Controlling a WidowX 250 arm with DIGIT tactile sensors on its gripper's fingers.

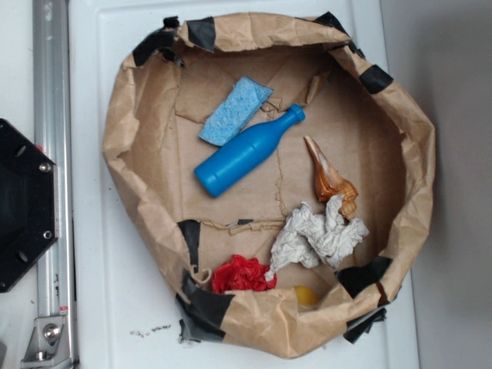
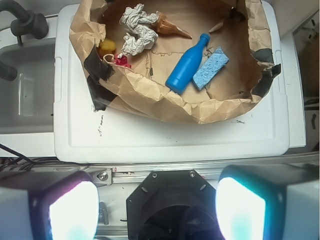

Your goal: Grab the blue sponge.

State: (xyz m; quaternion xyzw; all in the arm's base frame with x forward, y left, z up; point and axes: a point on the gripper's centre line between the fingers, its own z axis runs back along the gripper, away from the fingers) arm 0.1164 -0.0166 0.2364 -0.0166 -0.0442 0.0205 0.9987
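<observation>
Inside the brown paper bin (image 1: 123, 131) with the rolled-down, black-taped rim, the blue sponge (image 1: 234, 110) is lying flat on the paper floor toward the far side, right alongside the neck end of the blue bottle (image 1: 246, 151), pretty much touching it. Bottle's on its side, angled across the middle. Past it there's a brown seashell (image 1: 329, 177), and just below that a crumpled white paper wad (image 1: 317, 234). A red crinkly thing (image 1: 242, 274) and a bit of something yellow (image 1: 306, 295) are tucked against the near wall of the bin. Whole bin sits on a white table (image 1: 108, 292).

From the wrist view, the end effector (image 2: 157, 209) is well back from the bin, hanging over the black base mount (image 2: 170, 200) with both fingers (image 2: 74, 212) spread wide and nothing between them.
</observation>
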